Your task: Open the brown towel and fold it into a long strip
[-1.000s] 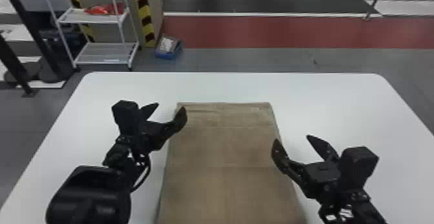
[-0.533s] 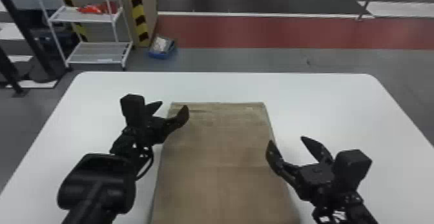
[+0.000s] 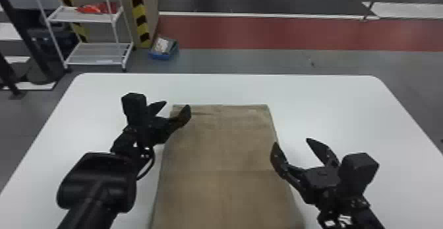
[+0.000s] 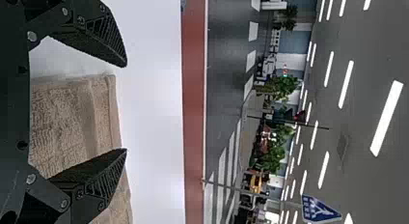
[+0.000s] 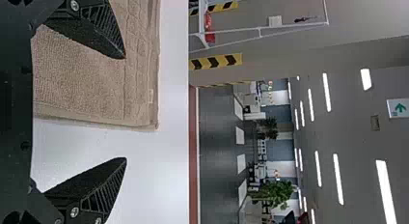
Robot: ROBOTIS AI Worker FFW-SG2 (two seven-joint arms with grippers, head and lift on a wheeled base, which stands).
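White table (image 3: 329, 96) below, the left gripper (image 3: 177, 104) is edging forward, open fingers straddling the brown towel's (image 3: 224, 152) side, likely readying a fold; the right gripper (image 3: 291, 141) is gaping too.

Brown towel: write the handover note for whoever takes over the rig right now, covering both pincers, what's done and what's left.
Left pincer: open, empty, at the towel's far left corner.
Right pincer: open, empty, at the towel's right edge, one finger on the towel's side, the other out over bare table.
Towel: lying flat on the white table, running lengthwise away from the robot.
Done: laid out flat; whether fully opened, I can't tell.
Left: finish opening if needed, then fold into the long strip.
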